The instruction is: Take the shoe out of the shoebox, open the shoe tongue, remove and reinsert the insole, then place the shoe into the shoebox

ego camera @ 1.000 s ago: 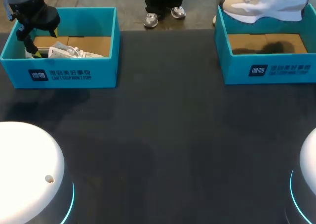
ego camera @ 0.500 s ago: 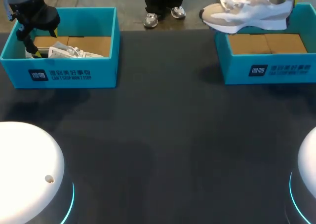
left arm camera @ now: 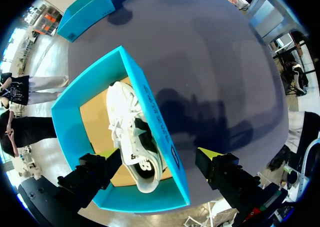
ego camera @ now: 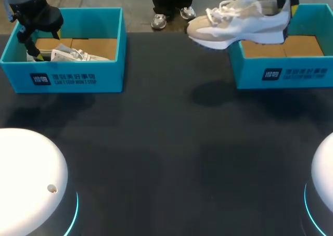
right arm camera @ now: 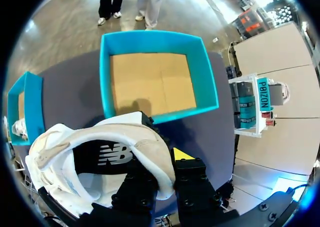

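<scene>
A white and beige shoe point(ego camera: 234, 24) hangs in the air over the left wall of the right teal shoebox point(ego camera: 281, 72), toe pointing left. My right gripper point(ego camera: 285, 7) is shut on its heel collar. In the right wrist view one finger sits inside the shoe point(right arm camera: 100, 152) and one outside, the gripper point(right arm camera: 160, 167) above the right shoebox point(right arm camera: 155, 37), whose cardboard floor is bare. My left gripper point(ego camera: 32, 48) hovers open over the left end of the left shoebox point(ego camera: 62, 77), where a second white shoe point(ego camera: 73, 54) lies. In the left wrist view that shoe point(left arm camera: 130, 137) lies below the spread gripper point(left arm camera: 159, 157).
The dark tabletop point(ego camera: 166, 142) stretches between the two boxes. White rounded robot bases sit at the near left point(ego camera: 26, 179) and near right point(ego camera: 325, 179) corners. The left shoebox point(right arm camera: 15, 112) also shows beside the held shoe in the right wrist view.
My right arm has carried the shoe leftward, from above the right box to past its left wall. Its shadow now falls on the table. The left arm has not moved.
</scene>
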{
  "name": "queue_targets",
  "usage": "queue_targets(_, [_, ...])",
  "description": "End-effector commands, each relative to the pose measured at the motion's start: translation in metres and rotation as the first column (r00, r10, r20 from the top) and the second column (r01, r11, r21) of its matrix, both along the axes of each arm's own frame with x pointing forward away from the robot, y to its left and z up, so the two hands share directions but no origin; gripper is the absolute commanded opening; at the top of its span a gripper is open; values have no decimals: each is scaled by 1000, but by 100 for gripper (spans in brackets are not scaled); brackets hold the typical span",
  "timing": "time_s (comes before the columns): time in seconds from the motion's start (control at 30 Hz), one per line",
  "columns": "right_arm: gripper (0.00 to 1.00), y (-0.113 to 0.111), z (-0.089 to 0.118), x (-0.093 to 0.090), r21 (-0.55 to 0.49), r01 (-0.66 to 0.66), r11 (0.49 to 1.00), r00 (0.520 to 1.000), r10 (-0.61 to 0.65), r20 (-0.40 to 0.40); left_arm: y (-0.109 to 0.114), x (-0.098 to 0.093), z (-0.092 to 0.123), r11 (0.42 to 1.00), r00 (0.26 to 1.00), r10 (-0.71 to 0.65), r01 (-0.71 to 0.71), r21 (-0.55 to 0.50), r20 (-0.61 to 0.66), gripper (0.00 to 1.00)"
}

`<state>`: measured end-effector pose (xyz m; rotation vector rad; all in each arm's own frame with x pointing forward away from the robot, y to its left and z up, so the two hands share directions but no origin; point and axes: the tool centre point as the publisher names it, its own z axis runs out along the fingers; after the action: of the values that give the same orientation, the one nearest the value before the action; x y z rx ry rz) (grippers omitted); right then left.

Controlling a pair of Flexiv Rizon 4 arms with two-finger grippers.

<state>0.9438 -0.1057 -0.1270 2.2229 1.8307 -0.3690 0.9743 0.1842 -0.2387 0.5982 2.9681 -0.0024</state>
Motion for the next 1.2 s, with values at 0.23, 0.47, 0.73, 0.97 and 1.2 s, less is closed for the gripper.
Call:
queue_targets(0.23, [0, 41, 1, -65, -43, -41, 998, 996, 44, 76, 0, -2, 0, 1000, 1000, 0, 0, 1, 4, 100])
queue_targets(0.47, [0, 68, -6, -101, -17, -44, 999, 997, 45, 70, 0, -2, 0, 1000, 1000, 0, 0, 1, 4, 100])
queue_targets(0.73, [0, 109, -24, -148, -48, -36, 998, 999, 36, 6, 0, -2, 0, 1000, 1000, 0, 0, 1, 4, 100])
queue_targets(0.97, [0, 137, -36, -184, -30, -5, 1000, 1000, 5, -11, 0, -2, 0, 1000, 1000, 0, 0, 1, 4, 100])
queue_targets(1.2, [0, 162, -44, -214, -16, 12, 1000, 1000, -12, -19, 0, -2, 0, 1000, 1000, 0, 0, 1, 4, 100])
